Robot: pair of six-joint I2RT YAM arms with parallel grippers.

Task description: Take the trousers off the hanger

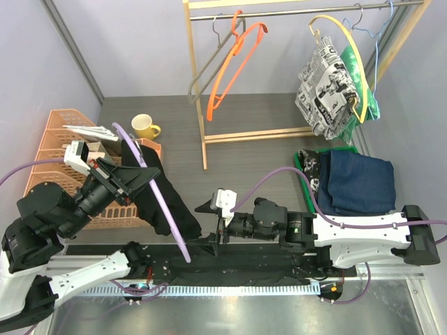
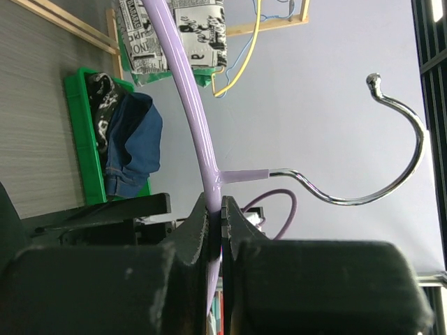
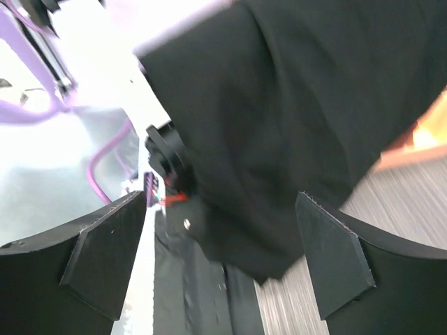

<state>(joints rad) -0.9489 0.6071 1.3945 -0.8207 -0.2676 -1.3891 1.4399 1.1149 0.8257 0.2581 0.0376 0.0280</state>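
The left gripper (image 2: 215, 209) is clamped tight on the purple hanger (image 2: 187, 84), next to where its hook stem joins. The black trousers (image 1: 157, 199) drape over that hanger, just right of this gripper. The right gripper (image 1: 211, 223) gapes wide and holds nothing, the black cloth's lower end just ahead of its fingers. Well behind this gripper, navy denim trousers (image 1: 360, 181) lie in a green bin (image 1: 302, 174).

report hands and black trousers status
Left hand shut on lilac plastic hanger. Right hand open at plain black cloth trousers, draped over hanger. Nothing in the way.
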